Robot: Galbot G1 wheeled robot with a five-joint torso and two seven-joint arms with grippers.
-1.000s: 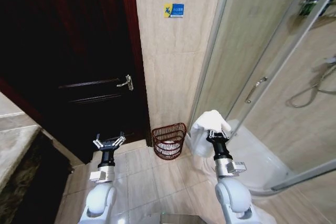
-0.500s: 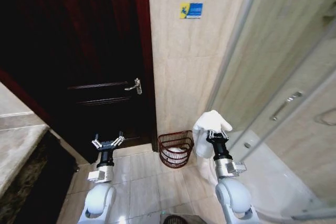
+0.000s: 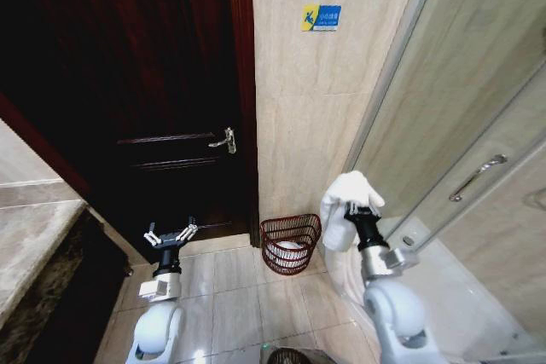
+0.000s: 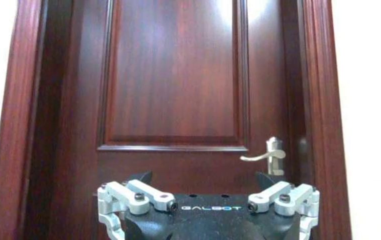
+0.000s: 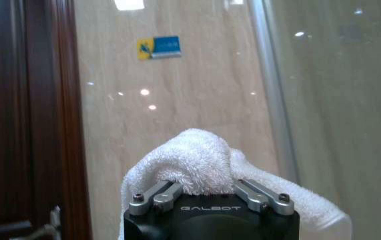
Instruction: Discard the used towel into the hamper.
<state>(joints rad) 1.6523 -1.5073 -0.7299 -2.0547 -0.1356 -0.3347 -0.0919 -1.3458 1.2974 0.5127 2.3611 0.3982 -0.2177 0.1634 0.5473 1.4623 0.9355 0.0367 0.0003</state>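
Observation:
A white towel (image 3: pixel 345 204) hangs bunched from my right gripper (image 3: pixel 362 209), which is shut on it and held up to the right of the hamper. In the right wrist view the towel (image 5: pixel 197 172) bulges out between the closed fingers (image 5: pixel 157 196). The hamper (image 3: pixel 290 243), a dark red-brown woven basket, stands on the tiled floor against the beige wall beside the door frame, with something white inside. My left gripper (image 3: pixel 169 236) is open with nothing in it, held up in front of the dark door, left of the hamper, and its spread fingers (image 4: pixel 134 196) face the door.
A dark wooden door (image 3: pixel 145 100) with a lever handle (image 3: pixel 225 140) fills the left. A glass shower enclosure (image 3: pixel 478 151) with a metal handle stands on the right. A stone counter edge (image 3: pixel 34 245) runs along the far left. Tiled floor (image 3: pixel 230 296) lies between my arms.
The whole head view has shifted, so the camera has turned left: hamper and door sit further right in the picture. My right gripper stays shut on the towel and the left stays open.

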